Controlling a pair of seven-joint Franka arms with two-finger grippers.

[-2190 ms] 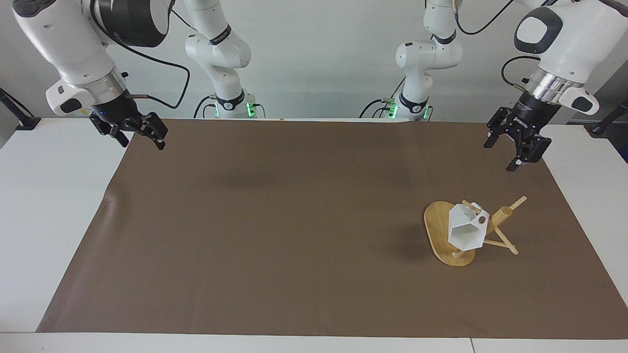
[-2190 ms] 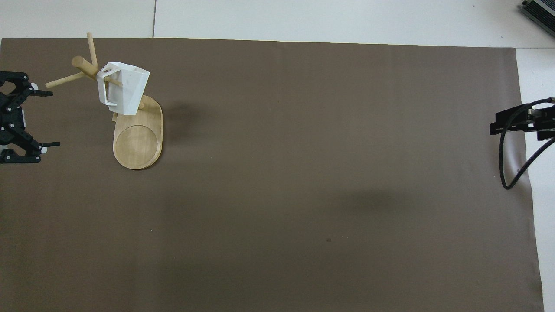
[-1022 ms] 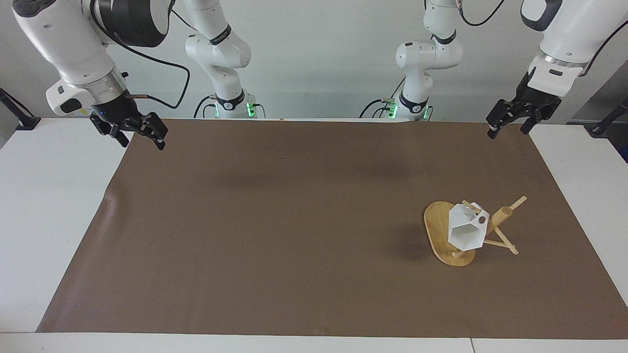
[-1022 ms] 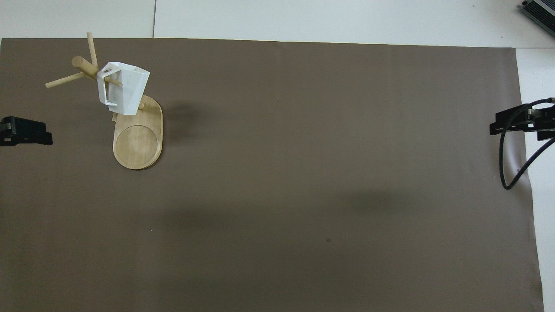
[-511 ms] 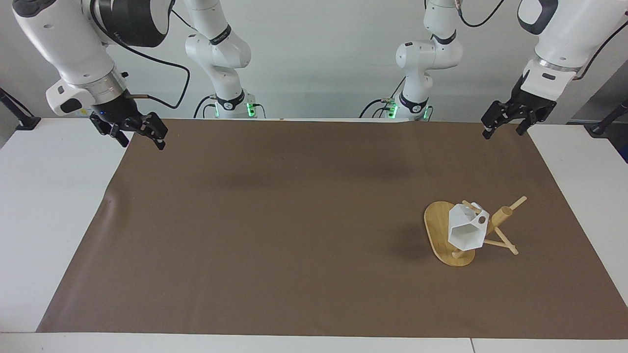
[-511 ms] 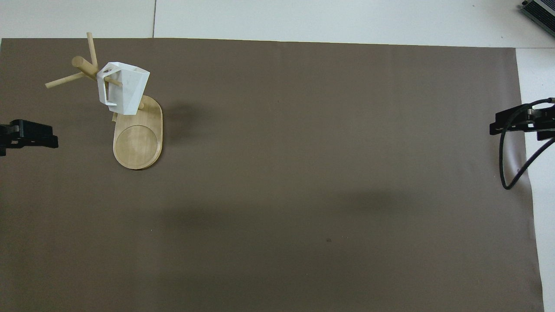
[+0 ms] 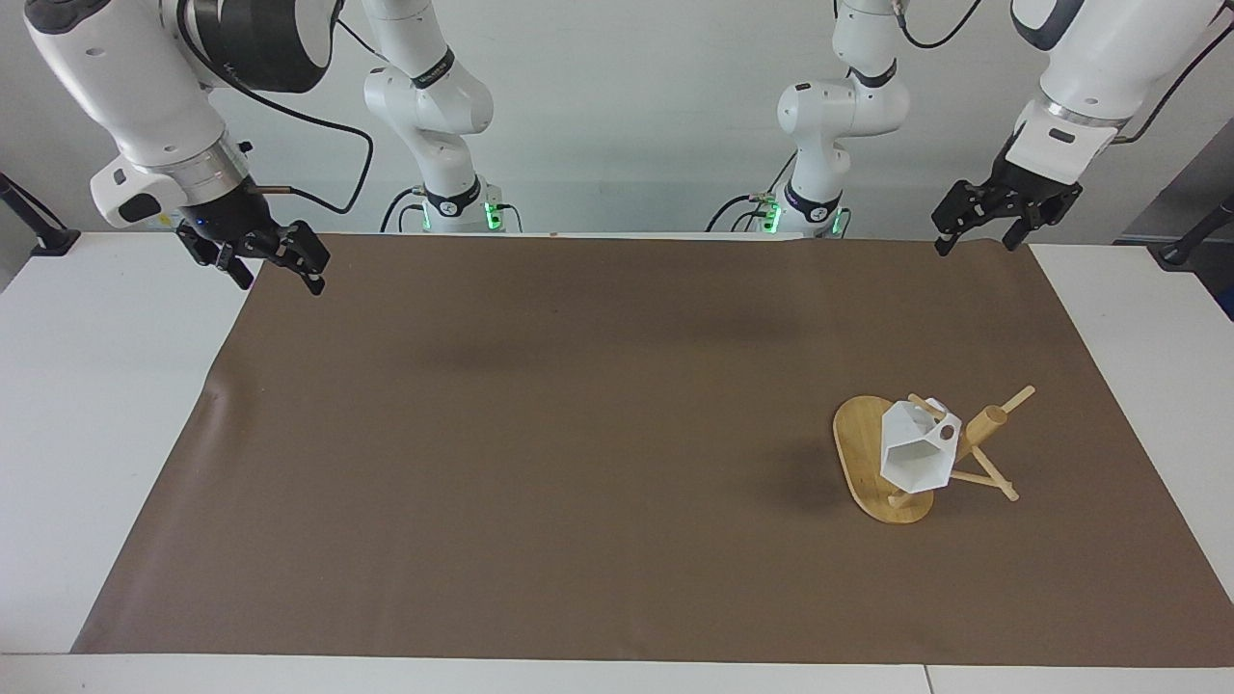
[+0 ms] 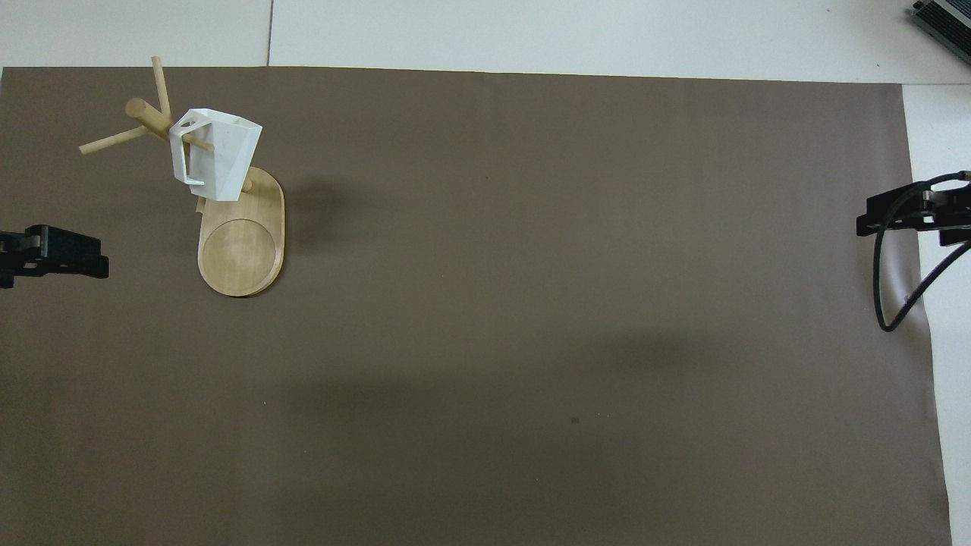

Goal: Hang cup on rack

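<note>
The white faceted cup hangs by its handle on a peg of the bamboo rack, which stands on the brown mat toward the left arm's end. The overhead view shows the cup above the rack's oval base. My left gripper is open and empty, raised over the mat at the left arm's end, well apart from the rack. It also shows in the overhead view. My right gripper is open and empty and waits over the mat's side edge at the right arm's end, also seen in the overhead view.
The brown mat covers most of the white table. A black cable hangs from the right arm.
The left gripper has risen and drawn back from beside the rack toward the robots' edge of the mat. The cup stays hanging on the peg. The right arm has not moved.
</note>
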